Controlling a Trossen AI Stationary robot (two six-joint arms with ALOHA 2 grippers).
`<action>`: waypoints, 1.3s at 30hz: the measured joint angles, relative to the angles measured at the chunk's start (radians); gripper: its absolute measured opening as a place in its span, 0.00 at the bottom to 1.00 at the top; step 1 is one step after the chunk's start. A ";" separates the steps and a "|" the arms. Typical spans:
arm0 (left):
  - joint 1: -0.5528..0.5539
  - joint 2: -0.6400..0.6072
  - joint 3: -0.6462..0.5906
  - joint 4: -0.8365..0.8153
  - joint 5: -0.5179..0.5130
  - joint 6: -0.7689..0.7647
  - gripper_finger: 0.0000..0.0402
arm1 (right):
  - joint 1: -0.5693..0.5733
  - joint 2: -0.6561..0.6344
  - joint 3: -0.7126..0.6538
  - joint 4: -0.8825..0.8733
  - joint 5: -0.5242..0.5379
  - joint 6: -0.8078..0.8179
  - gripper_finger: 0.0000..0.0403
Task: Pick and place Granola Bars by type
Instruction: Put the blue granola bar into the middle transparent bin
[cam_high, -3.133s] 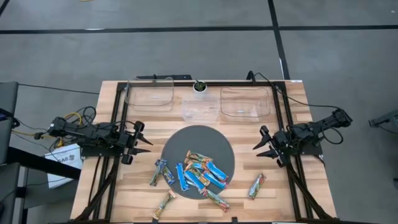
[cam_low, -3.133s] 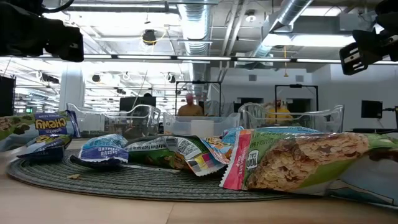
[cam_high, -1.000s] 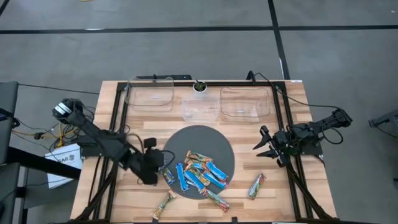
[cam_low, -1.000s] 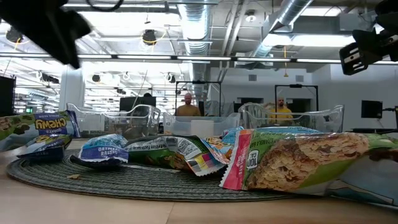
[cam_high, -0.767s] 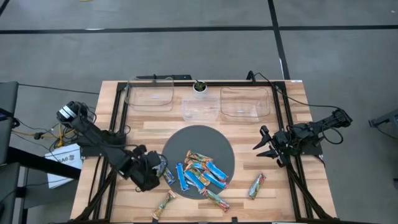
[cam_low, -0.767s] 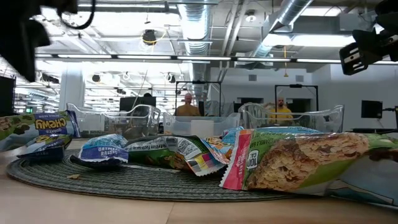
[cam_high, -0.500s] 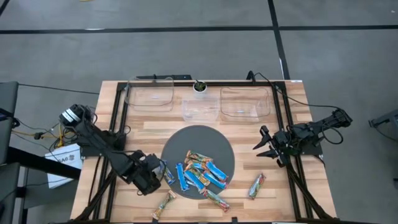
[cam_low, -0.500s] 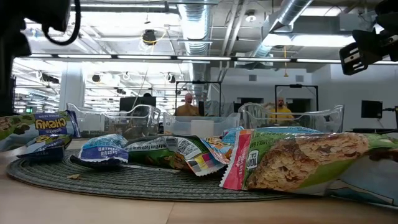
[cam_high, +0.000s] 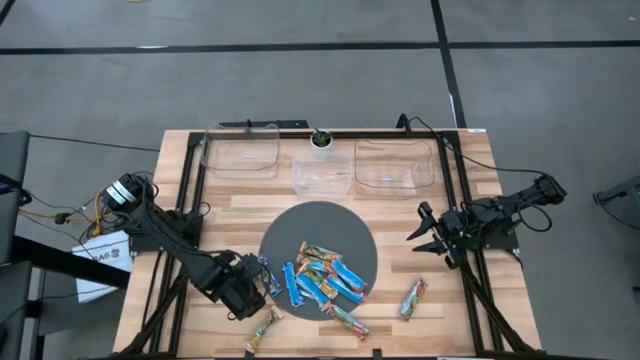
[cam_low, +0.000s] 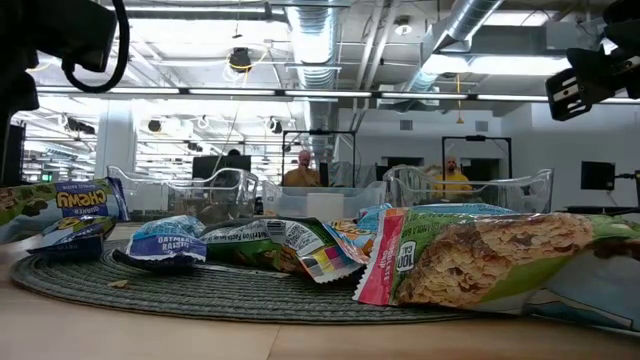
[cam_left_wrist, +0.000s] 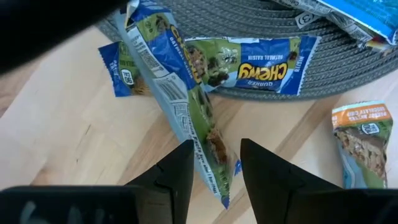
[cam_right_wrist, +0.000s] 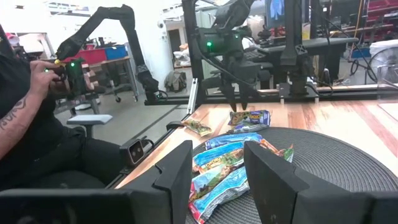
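Hovering our left gripper (cam_left_wrist: 214, 165), fingers apart, empty, over shiny blue-green wrapped granola bar (cam_left_wrist: 186, 99) lying off edge of round grey woven mat (cam_high: 318, 225). We risk pinching overlapping second blue bar (cam_left_wrist: 249, 65). Right gripper (cam_high: 425, 235) waits open at table's right side.

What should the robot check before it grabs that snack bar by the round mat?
1. Left gripper fingers open: ok.
2. Blue-and-green bar sits between the fingers: ok, it runs into the gap in the left wrist view.
3. Only one bar in the gap: cannot tell; a second bar crosses it on the mat edge.
4. Fingers down at bar height: cannot tell.
5. Three clear bins at the far edge not blocked: ok.
6. Right gripper out of the way: ok, it waits open at the right side.
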 joint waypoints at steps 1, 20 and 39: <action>0.000 0.002 -0.001 0.001 0.000 0.000 0.31 | 0.000 0.000 0.000 0.000 0.000 0.000 0.34; 0.032 0.067 -0.024 0.036 -0.009 0.011 0.31 | 0.000 0.000 0.000 0.001 0.000 0.000 0.35; 0.032 0.091 -0.024 0.088 0.070 0.074 0.08 | 0.000 0.000 0.000 0.003 0.001 0.000 0.34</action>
